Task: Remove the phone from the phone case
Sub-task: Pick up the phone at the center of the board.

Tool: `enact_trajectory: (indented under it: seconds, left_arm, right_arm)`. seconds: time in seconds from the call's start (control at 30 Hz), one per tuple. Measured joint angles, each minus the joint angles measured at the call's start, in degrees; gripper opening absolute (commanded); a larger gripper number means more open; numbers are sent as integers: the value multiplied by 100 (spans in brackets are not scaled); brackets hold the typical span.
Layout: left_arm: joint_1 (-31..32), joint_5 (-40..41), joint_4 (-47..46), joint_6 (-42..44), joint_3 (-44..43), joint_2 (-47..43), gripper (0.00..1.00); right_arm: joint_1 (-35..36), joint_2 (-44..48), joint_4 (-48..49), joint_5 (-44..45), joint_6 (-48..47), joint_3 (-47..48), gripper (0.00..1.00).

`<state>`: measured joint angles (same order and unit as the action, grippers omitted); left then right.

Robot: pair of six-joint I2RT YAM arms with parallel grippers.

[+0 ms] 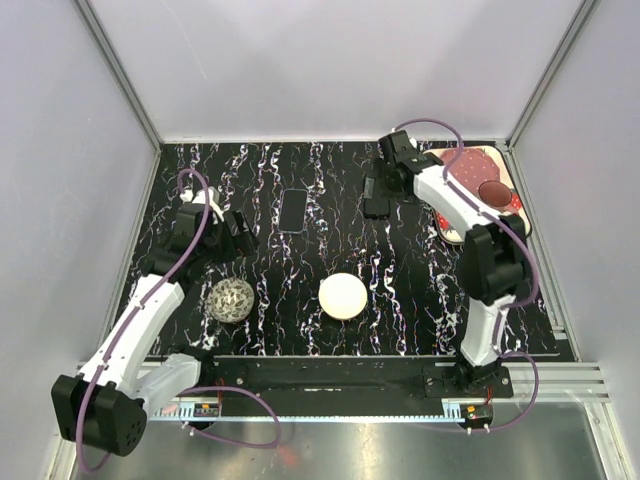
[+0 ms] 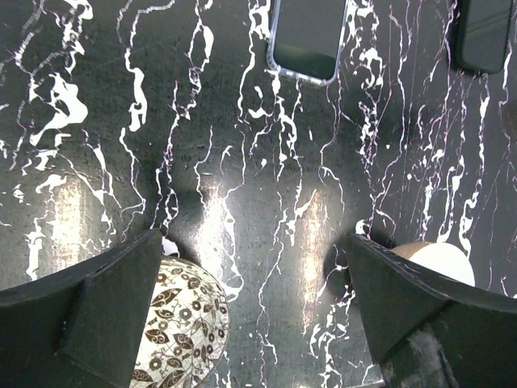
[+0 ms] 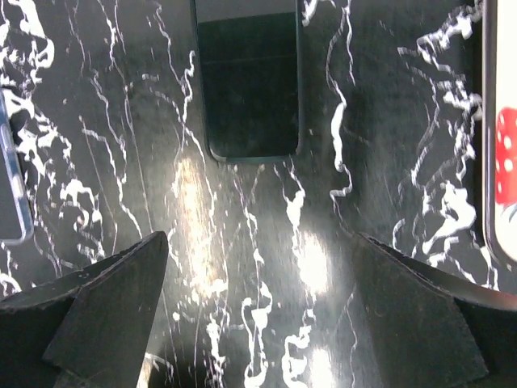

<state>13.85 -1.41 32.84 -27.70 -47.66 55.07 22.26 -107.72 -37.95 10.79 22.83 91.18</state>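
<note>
A clear-rimmed phone case (image 1: 293, 210) lies flat at the table's middle back; its inside looks dark and I cannot tell whether it is empty. It shows at the top of the left wrist view (image 2: 307, 36) and at the left edge of the right wrist view (image 3: 12, 190). A bare black phone (image 1: 377, 207) lies flat to its right, also seen in the right wrist view (image 3: 246, 81) and the left wrist view (image 2: 483, 32). My left gripper (image 1: 235, 235) (image 2: 254, 275) is open and empty, left of the case. My right gripper (image 1: 375, 185) (image 3: 258, 275) is open and empty, just behind the black phone.
A brown-patterned bowl (image 1: 232, 300) (image 2: 182, 331) sits near my left arm. A cream round disc (image 1: 343, 296) (image 2: 440, 259) lies at front centre. A pink and red spotted tray (image 1: 460, 165) with a brown bowl (image 1: 493, 190) sits back right, under the right arm.
</note>
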Motion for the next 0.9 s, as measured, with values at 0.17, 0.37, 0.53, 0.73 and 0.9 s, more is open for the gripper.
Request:
enact_trajectory:
  seconds: [0.17,0.37,0.53,0.73,0.9]
  left_arm:
    - [0,-232,122,2,-109,343,99]
    - [2,-503,170,72,-184,380,99]
    - [2,-614,179,131,-212,378,99]
    - [2,-739,203,136,-212,361,99]
    - [2,-833,306,136,-229,297,99]
  right_arm:
    - [0,-1283,-498,50,-254,1425,100]
    - [0,-2168,-949,-22,-516,2076,100]
    - [0,-2363,-1217,-98,-623,2374,100]
    - [0,-2809,-1362,-13,-664,3174,100]
    - [0,-3423,-1681,68,-739,3930,100]
